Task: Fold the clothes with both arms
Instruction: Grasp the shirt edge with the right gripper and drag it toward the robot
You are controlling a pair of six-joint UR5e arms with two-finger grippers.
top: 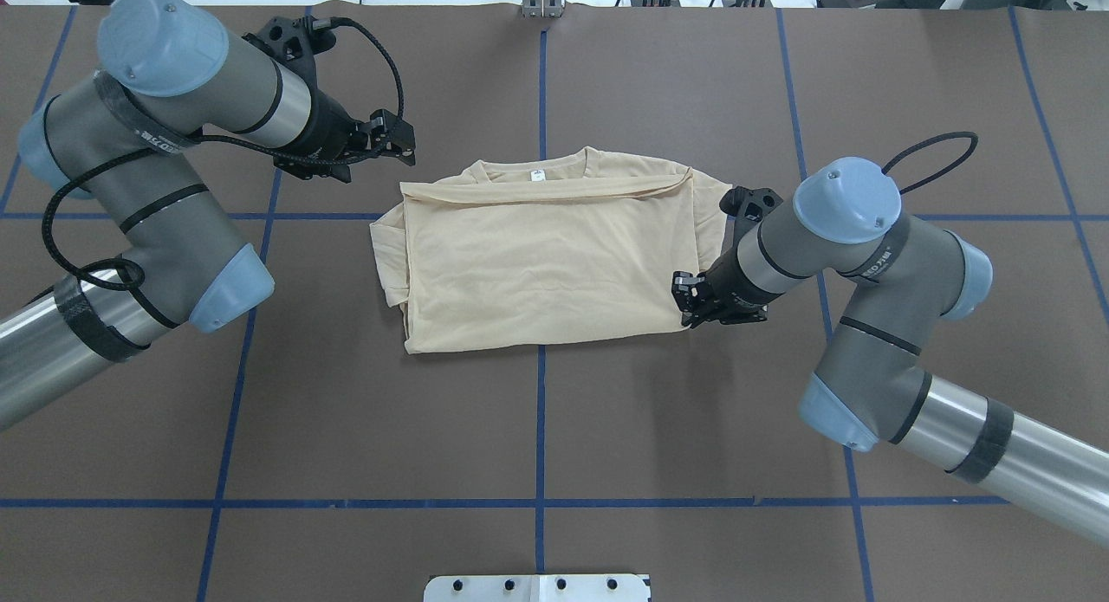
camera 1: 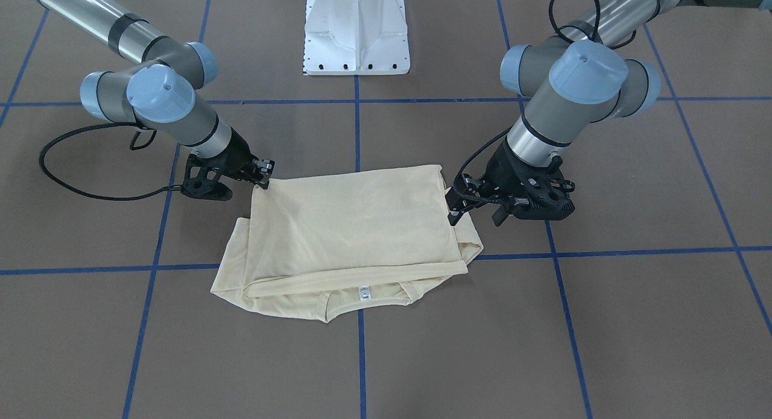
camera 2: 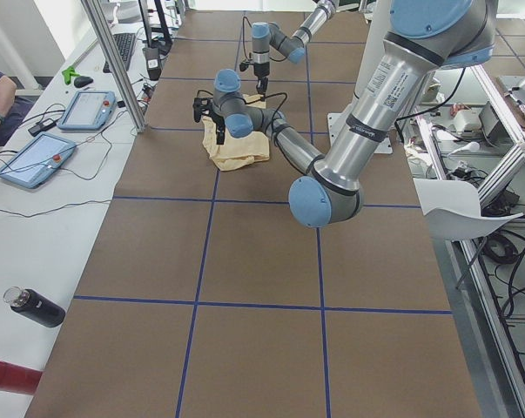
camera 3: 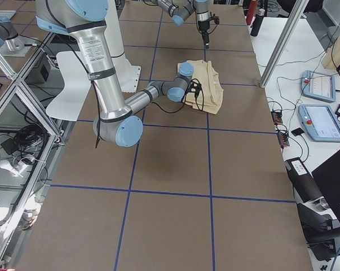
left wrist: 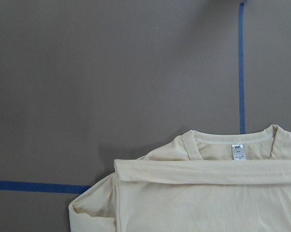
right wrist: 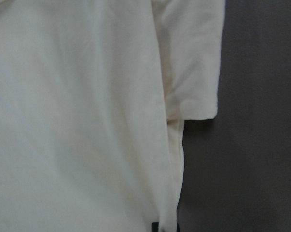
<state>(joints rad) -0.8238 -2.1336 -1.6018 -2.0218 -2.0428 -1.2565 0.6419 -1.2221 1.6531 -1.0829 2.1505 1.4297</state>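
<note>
The cream-yellow T-shirt lies folded into a rough rectangle mid-table, plain side up. Its collar and white neck label are on the far side from me. The print is hidden. My left gripper is open and empty, raised off the shirt's far left corner. Its wrist view looks down on the collar and label. My right gripper is low at the shirt's near right corner, shut on the cloth edge. A dark fingertip shows at the hem.
The brown table carries a blue tape grid. The white pedestal base stands at my side of the table. Tablets and bottles sit on a bench beyond the table's far edge.
</note>
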